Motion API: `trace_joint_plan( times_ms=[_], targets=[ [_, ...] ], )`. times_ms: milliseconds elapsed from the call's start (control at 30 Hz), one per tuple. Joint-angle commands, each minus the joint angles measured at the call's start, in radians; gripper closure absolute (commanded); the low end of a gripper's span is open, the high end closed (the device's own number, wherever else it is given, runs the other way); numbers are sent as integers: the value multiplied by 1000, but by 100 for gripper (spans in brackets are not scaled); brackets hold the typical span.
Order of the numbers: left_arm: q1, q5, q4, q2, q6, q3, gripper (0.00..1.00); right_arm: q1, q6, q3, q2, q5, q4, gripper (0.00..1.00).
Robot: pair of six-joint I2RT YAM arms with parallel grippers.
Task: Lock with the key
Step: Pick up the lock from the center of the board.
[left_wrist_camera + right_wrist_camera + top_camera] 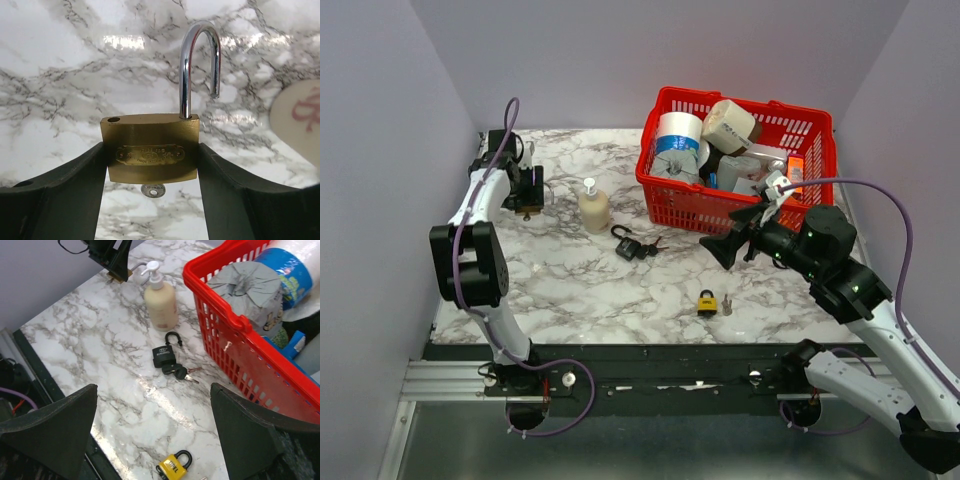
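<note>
Left fingers (85, 185) are clenched on a brass padlock (150, 132) by its body sides. The shackle (199, 60) is open and points to 12 o'clock in the left wrist view. A key head (153, 190) is seen just under the body. Right fingers (65, 425) are released and hang above the marble surface (100, 350). In the top view the brass padlock is held at 10 o'clock. Near centre a black padlock (165, 356) lies with keys (181, 372) touching it. A yellow padlock (173, 466) lies at 4, a pump bottle (161, 305) stands at 11 and a red basket (220, 305) sits at 2.
</note>
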Motion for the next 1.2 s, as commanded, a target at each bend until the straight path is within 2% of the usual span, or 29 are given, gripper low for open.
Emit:
trace_joint_plan(
  times_ms=[0, 167, 233, 367, 567, 700, 733, 967, 1167],
  targets=[
    [0, 63, 28, -176, 64, -102, 75, -8, 0, 43, 38, -135, 10, 0],
    [1, 169, 9, -386, 121, -235, 77, -6, -55, 56, 66, -238, 39, 0],
    [1, 255, -34, -454, 145, -267, 77, -8, -76, 68, 74, -284, 39, 0],
    [3, 379, -117, -647, 199, -300, 77, -6, -144, 85, 89, -421, 33, 0],
    [-28, 569, -304, -830, 314, -275, 78, -8, -167, 129, 152, -585, 16, 0],
    [-94, 640, -396, -867, 299, -234, 80, -5, -231, 152, 192, -656, 36, 0],
    [-165, 645, -402, -870, 284, -223, 80, -2, -242, 157, 212, -666, 44, 0],
    [-387, 680, -359, -851, 124, -196, 83, 58, -316, 210, 305, -726, 70, 1],
    [-491, 686, -305, -841, 49, -174, 86, 92, -294, 212, 354, -770, 76, 2]
  ],
)
